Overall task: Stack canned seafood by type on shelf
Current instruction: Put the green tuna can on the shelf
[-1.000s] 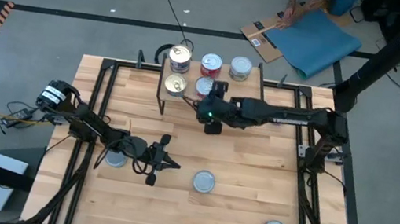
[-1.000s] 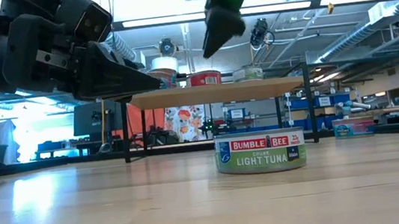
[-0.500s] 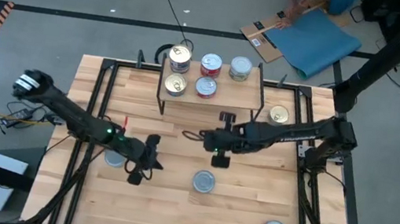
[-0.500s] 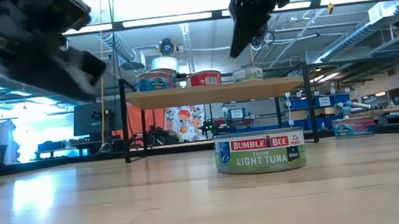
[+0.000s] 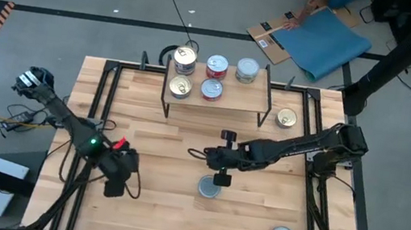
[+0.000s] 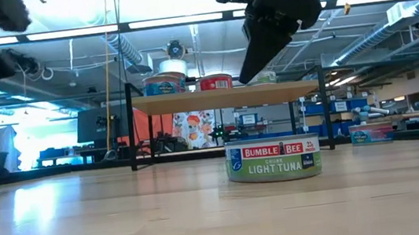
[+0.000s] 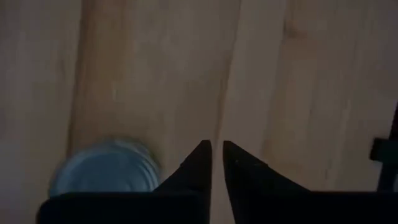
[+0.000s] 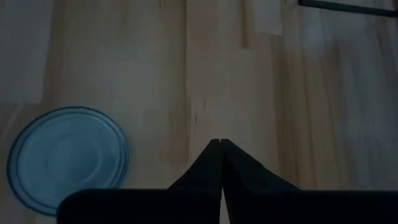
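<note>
Hovering above the tin (image 5: 209,187) in front of the shelf (image 5: 228,102): right gripper (image 5: 220,178), fingers (image 8: 211,163) pressed together, empty | left gripper (image 5: 113,187) well left of that tin, fingers (image 7: 198,167) slightly parted, empty | five tins on shelf | tin stands on tabletop (image 5: 168,199)

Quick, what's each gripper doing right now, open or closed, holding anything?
Left gripper: fingers slightly apart, holding nothing, above the tabletop beside a silver-topped tin.
Right gripper: fingers closed, empty, near the tuna tin.
</note>
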Controlling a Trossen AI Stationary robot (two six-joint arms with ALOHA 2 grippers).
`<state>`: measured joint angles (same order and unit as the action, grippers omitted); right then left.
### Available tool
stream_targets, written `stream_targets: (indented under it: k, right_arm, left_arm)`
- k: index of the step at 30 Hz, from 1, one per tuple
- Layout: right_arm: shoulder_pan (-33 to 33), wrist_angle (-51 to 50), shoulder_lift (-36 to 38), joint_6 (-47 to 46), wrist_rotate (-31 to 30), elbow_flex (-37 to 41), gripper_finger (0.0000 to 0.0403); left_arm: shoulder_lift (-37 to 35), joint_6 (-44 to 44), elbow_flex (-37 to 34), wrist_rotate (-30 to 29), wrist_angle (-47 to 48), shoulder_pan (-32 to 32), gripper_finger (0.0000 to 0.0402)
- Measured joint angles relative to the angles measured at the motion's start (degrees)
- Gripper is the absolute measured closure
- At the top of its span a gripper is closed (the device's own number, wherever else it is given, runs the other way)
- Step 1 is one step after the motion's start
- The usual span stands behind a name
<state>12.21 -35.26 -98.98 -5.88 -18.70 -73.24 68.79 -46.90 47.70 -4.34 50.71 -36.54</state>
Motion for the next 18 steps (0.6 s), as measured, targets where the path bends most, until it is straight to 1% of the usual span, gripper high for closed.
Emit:
stream_targets:
  k: [4,8,12,18]
  right_arm:
    - [1.3,0.1,0.0,-0.6,-1.1,0.0,0.0389]
    - [2.6,0.1,0.0,-0.6,-3.0,0.0,0.0395]
    - [3.6,0.1,0.0,-0.6,-4.5,0.0,0.0393]
    - [3.9,0.1,0.0,-0.6,-5.4,0.0,0.0392]
  left_arm:
    - [0.1,-6.7,-1.0,-0.2,6.4,-2.8,0.0324]
    - [0.2,-9.1,-2.6,-0.5,6.0,-3.4,0.0304]
    - [0.6,-9.5,-3.3,-2.3,5.2,-3.4,0.0301]
    - [3.9,-7.7,-5.0,-2.7,2.3,-3.3,0.03]
